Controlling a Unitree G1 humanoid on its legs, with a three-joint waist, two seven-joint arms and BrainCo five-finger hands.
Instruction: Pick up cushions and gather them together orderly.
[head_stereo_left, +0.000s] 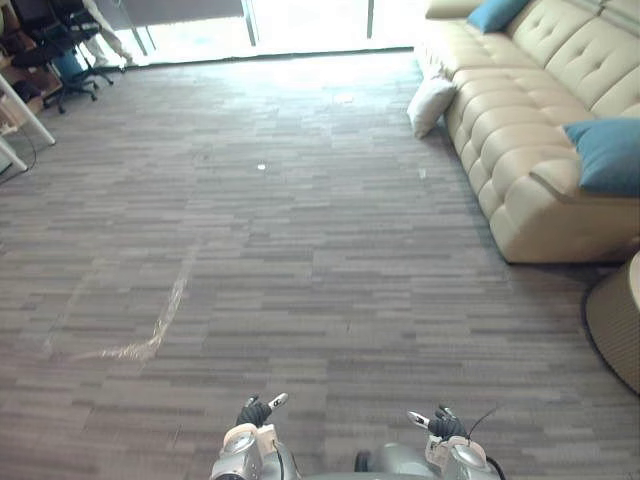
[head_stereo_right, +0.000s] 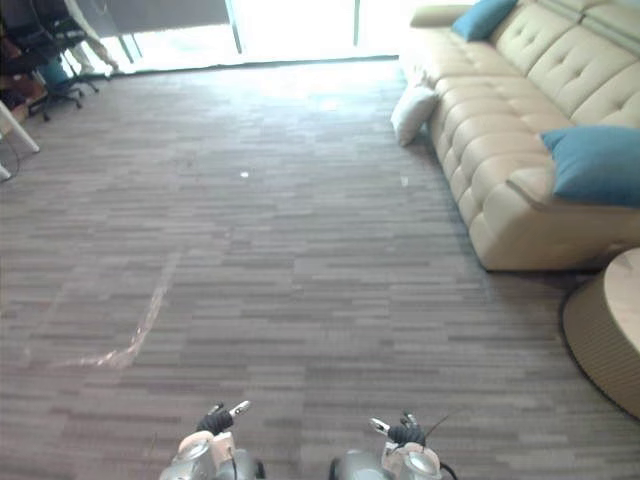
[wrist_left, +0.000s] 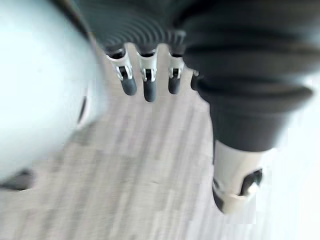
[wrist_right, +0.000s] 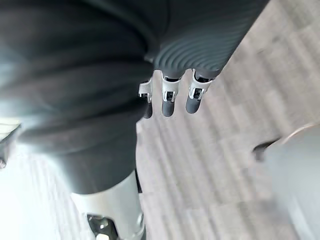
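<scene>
Setting: lounge corner of an office-type room, furnished like a living room. Evidence — a long cream tufted sofa (head_stereo_left: 530, 110) runs along the right side, with one blue cushion (head_stereo_left: 608, 155) at its near end and a second blue cushion (head_stereo_left: 495, 12) at the far end. A white cushion (head_stereo_left: 431, 104) sits on the floor, leaning against the sofa front. Grey striped carpet (head_stereo_left: 280, 250) covers the whole floor. Black office chairs (head_stereo_left: 60, 45) stand in the far left corner, and bright floor-length windows (head_stereo_left: 300, 20) span the back. Round woven piece (head_stereo_left: 615, 320) at near right — table or pouf, cannot tell.

Smooth, faintly glossy sofa (head_stereo_left: 510, 110), perhaps leather; matt cloth blue cushion (head_stereo_left: 607, 155); rough woven carpet (head_stereo_left: 300, 250)
</scene>
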